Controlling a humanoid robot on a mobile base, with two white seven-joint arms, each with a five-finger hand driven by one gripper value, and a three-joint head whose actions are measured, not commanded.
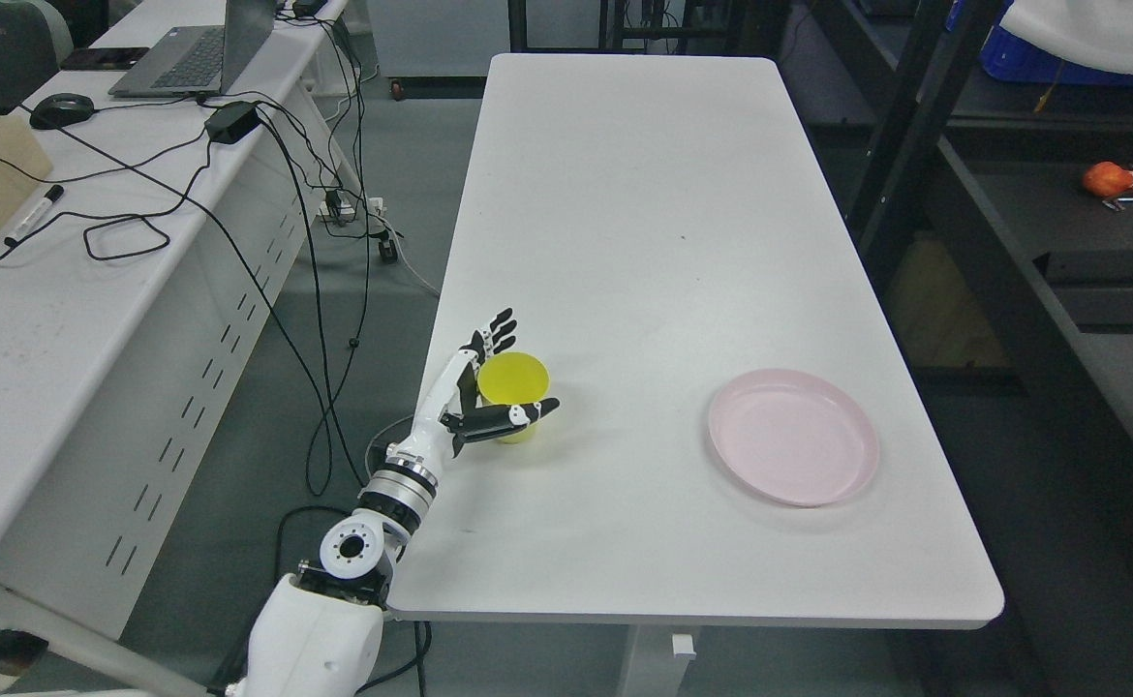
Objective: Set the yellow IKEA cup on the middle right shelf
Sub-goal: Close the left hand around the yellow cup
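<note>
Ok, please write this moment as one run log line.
left hand: around yellow cup, not closed | cup: upright on table | shelf: not reached

Robot hand — beside yellow cup.

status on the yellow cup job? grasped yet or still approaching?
Done: the left hand has reached the yellow cup near the white table's left edge. In hand: the thumb crosses the cup's front and the fingers stand behind it, but a closed grip isn't clear; the cup stands upright on the table. Left: lift, carry to the dark shelf at right, set down.
</note>
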